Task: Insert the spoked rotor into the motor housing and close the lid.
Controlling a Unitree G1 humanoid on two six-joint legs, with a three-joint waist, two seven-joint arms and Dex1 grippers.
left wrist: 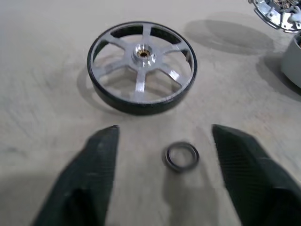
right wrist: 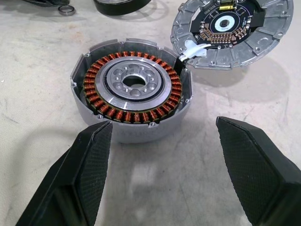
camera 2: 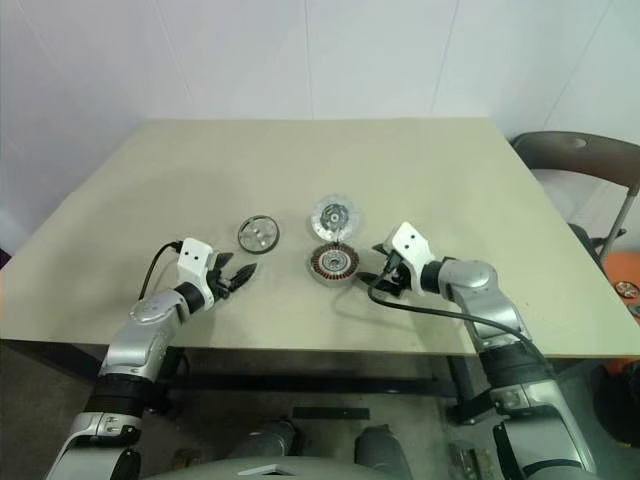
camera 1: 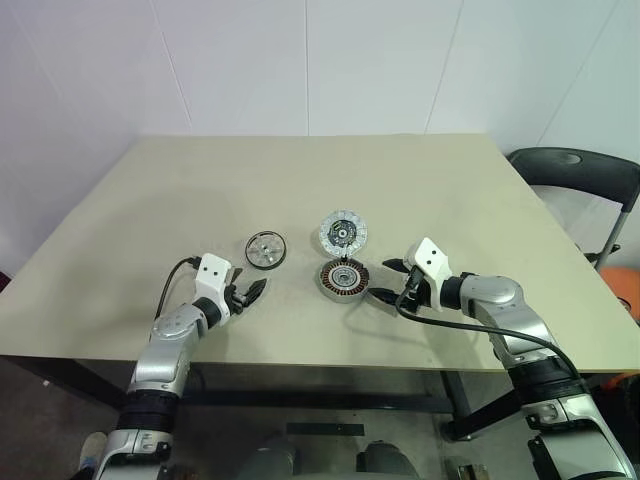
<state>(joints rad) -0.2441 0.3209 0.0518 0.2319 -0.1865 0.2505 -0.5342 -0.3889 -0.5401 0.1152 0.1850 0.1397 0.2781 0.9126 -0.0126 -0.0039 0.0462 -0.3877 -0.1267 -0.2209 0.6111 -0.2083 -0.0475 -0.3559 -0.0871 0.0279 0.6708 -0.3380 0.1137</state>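
Left gripper [camera 1: 252,291] sits low over the table [camera 1: 150,200], fingers spread apart, nothing between them but a small loose metal ring [left wrist: 181,156] lying flat on the tabletop. Left wrist view shows that ring sitting in the gap, touching neither finger [left wrist: 96,165].

Just past it lies the spoked rotor [camera 1: 266,249]: dark outer band, silvery spokes, brass-coloured hub, flat on the table and apart from my fingertips. It's to the left of the other two parts, not in the motor housing.

Right gripper [camera 1: 390,281] is also spread wide and empty, resting near the table just right of the motor housing [camera 1: 344,279]. Right wrist view has the housing ahead and to the left, beyond my left fingertip, close but not touching. Copper windings are exposed around a silvery centre with an open bore, so it's open at the top with nothing dropped in.

Lid [camera 1: 343,233] lies just behind the housing, its edge right against the housing rim or overlapping it slightly; I can't tell if they actually touch. It lies with the circuit side up: dark centre, copper contacts, a white connector at the edge nearest the housing.

All three parts sit around mid-table, towards the near edge, between my two arms. Dark chair [camera 1: 585,175] stands off the table's far right corner.
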